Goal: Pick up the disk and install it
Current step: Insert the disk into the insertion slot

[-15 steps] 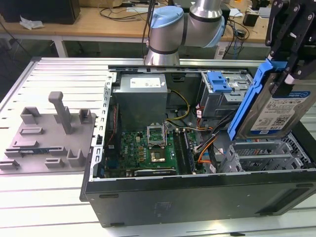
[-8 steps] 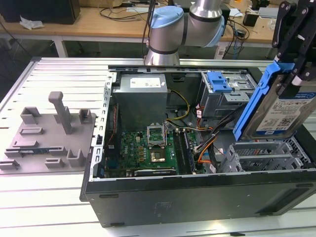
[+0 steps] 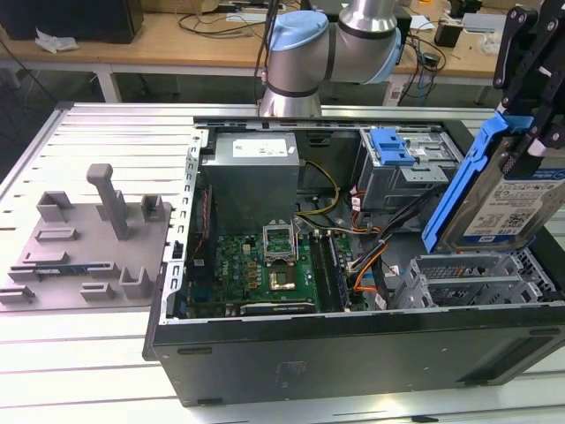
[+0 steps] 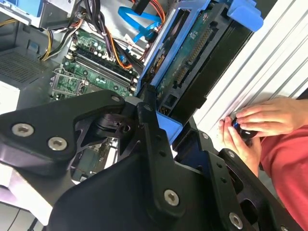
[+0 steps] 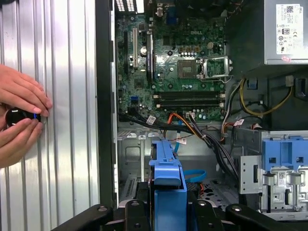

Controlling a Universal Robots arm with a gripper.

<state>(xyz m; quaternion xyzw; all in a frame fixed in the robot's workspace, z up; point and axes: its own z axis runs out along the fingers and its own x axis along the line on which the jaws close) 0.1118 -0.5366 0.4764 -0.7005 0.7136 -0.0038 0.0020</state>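
The disk is a silver drive with a white-and-blue label in a bright blue carrier. It hangs tilted above the right end of the open computer case, over the silver drive cage. My black gripper is shut on the disk's upper edge. In the second wrist view the disk's green circuit-board underside faces the camera, with the black fingers clamped on its blue frame. In the first wrist view the blue carrier edge stands between the black gripper links.
Inside the case lie a green motherboard, a grey power supply, bundled cables and a blue-latched bay. A grey fixture plate lies at the exterior view's left. A person's hands hold a small black knob beside the case.
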